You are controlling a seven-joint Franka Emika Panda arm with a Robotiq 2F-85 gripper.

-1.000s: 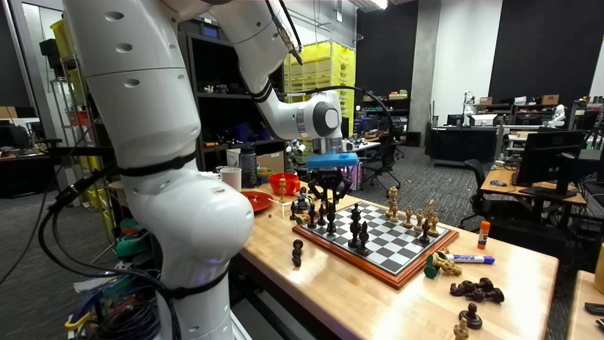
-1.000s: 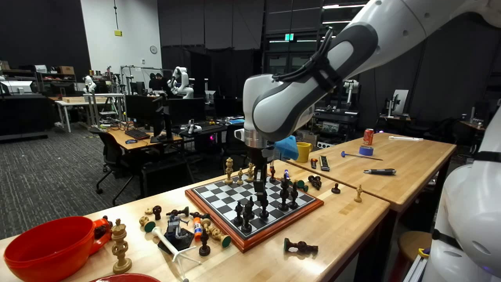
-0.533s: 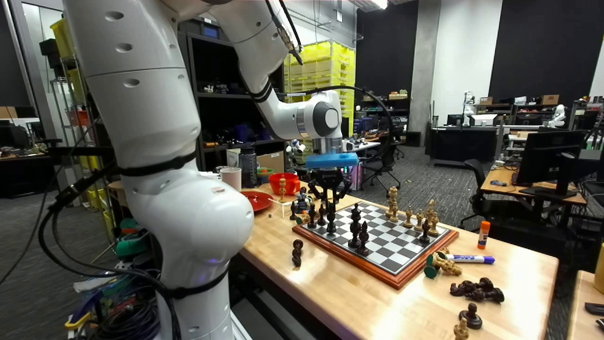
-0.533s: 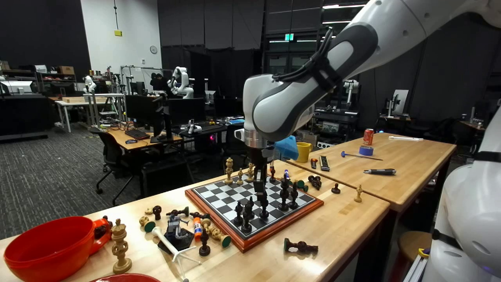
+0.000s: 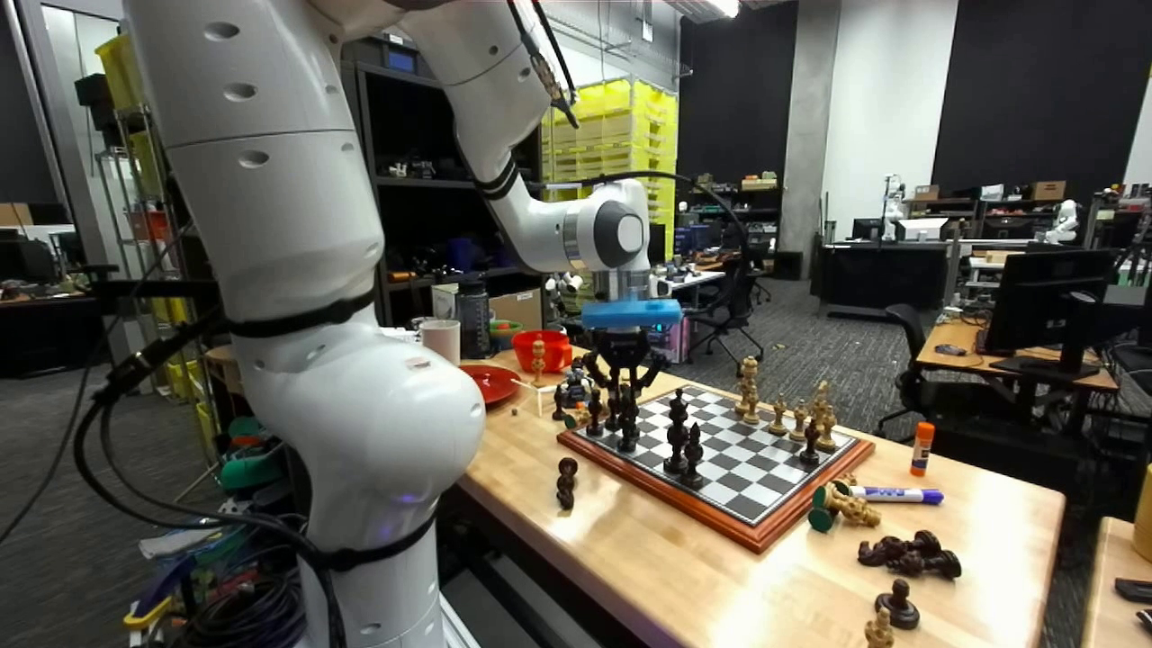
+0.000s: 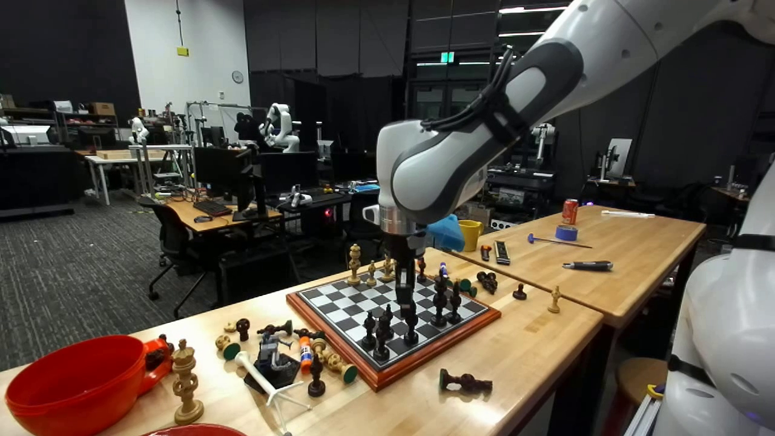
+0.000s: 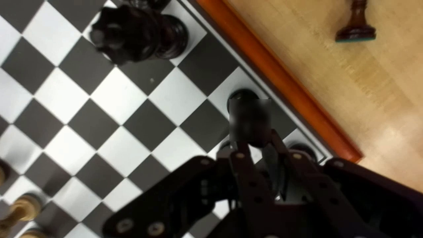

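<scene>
My gripper (image 6: 406, 310) is the centre of this dial, with twelve at the top of an exterior view. Far out between eight and nine o'clock I have the red bowl (image 6: 79, 412) on the wooden table (image 6: 393, 418), and right of it a tall tan piece (image 6: 186, 380) standing upright. Closer in, around eight, come a white tripod (image 6: 257, 375), a small model arm (image 6: 272, 354), an orange glue stick (image 6: 306, 354) and an upright dark figure (image 6: 316, 376). Next I reach the chessboard (image 6: 339, 307): tan pieces (image 6: 355, 266) stand on its far side between ten and eleven, and a cluster of dark pieces (image 6: 368, 332) stands just beside me at eight.

Dead centre, upright near the board's edge, is the dark chess piece (image 7: 249, 115). My fingers (image 7: 244, 165) are drawn narrow about its upper part, holding it; in the wrist view its base shows between eleven and twelve from my tips, and I cannot tell whether it touches the squares.

At three o'clock two tall dark pieces (image 6: 440, 306) stand on the board. Near five, a toppled dark piece (image 6: 466, 383) lies on the table. A yellow mug (image 6: 469, 235) is just past one, beyond the board; past two, a heap of fallen pieces (image 6: 486, 281); toward three, a small dark piece (image 6: 519, 292) and a small tan piece (image 6: 554, 301). At two, well apart from me, blue tape (image 6: 566, 233) and a red can (image 6: 570, 212) rest on a second table (image 6: 636, 242).
</scene>
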